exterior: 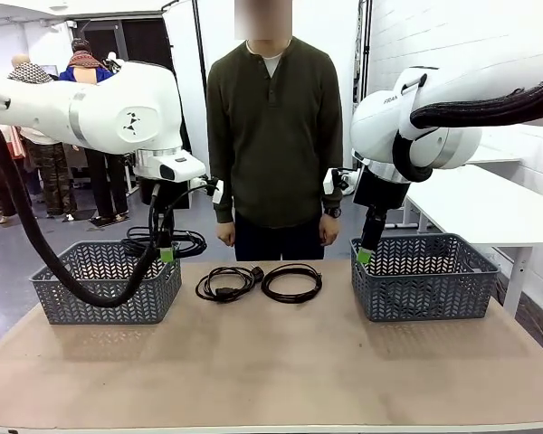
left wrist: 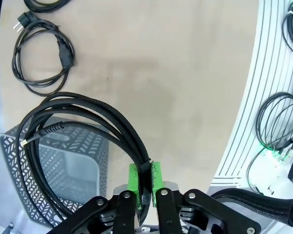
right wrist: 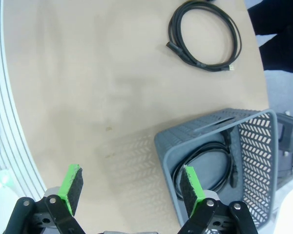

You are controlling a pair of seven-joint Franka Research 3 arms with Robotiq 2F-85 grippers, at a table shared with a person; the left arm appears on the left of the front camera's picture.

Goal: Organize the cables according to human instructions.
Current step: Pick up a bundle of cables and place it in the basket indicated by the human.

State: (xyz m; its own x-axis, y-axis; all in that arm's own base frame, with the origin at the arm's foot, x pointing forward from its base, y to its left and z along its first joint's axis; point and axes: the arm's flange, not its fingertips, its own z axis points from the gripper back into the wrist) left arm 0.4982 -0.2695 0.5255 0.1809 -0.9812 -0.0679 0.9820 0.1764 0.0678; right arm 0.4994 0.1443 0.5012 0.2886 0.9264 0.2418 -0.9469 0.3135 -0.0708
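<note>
Bench [exterior: 271, 362]: tan top, shared with a person standing at the far edge, arms hanging. You get no pointing cue from them at this moment.

1. Left end effector [left wrist: 144, 178]: pads pinched tight across several strands of the braided cable [left wrist: 122, 131]. Its coil hangs above a corner of the left basket [left wrist: 73, 161].

2. Right end effector [right wrist: 132, 187]: jaws spread wide, holding nothing. It is poised over bare bench just beside the right basket [right wrist: 195, 124], which has a stowed cable [right wrist: 202, 147] coiled on its floor.

3. Power cord [exterior: 219, 294] and plain coil [exterior: 290, 298]: side by side on the bench between the two baskets, towards the person, close to touching.

Handling, as a judgement: all look light and limp, so you should expect the loops to sag and spread once lifted. The braided sleeve probably gives your pads good purchase; the smooth cords likely slip more. Take hold across the gathered strands on the ring's side, away from the plug ends. Plugs may snag in the baskets' openwork walls.
</note>
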